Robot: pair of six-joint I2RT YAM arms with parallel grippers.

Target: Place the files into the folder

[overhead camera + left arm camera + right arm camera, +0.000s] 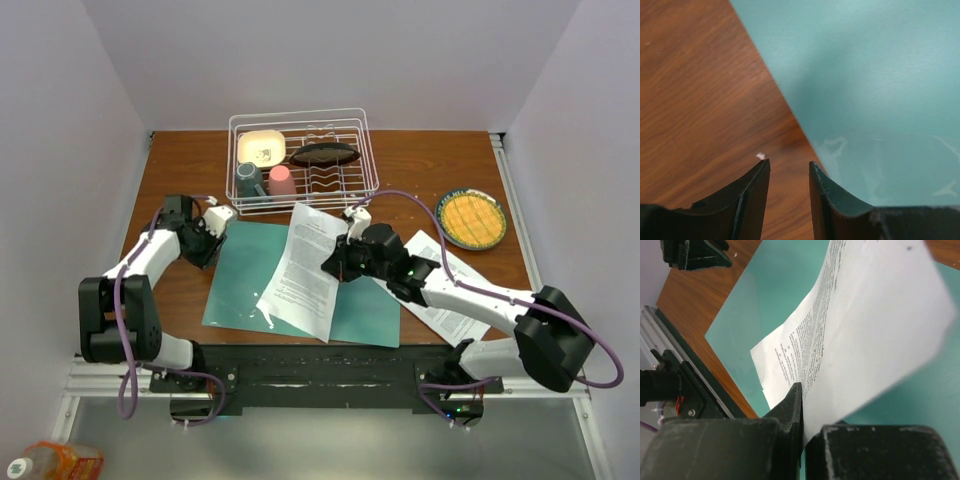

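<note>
The teal folder [240, 280] lies open and flat on the wooden table [180, 160]; it also shows in the left wrist view [875, 75] and the right wrist view [770, 285]. My right gripper [338, 262] is shut on the right edge of a printed file sheet [305, 270], which bends up from the folder's middle; the right wrist view shows the sheet [860, 325] pinched between the jaws [802, 405]. More file sheets [450, 290] lie on the table under my right arm. My left gripper [212, 240] is open and empty, low at the folder's upper left edge [789, 165].
A white wire dish rack [302, 160] with a bowl, cups and a dark utensil stands at the back. A plate [472, 219] with a yellow mat sits at the right. A black rail [310, 365] runs along the table's near edge.
</note>
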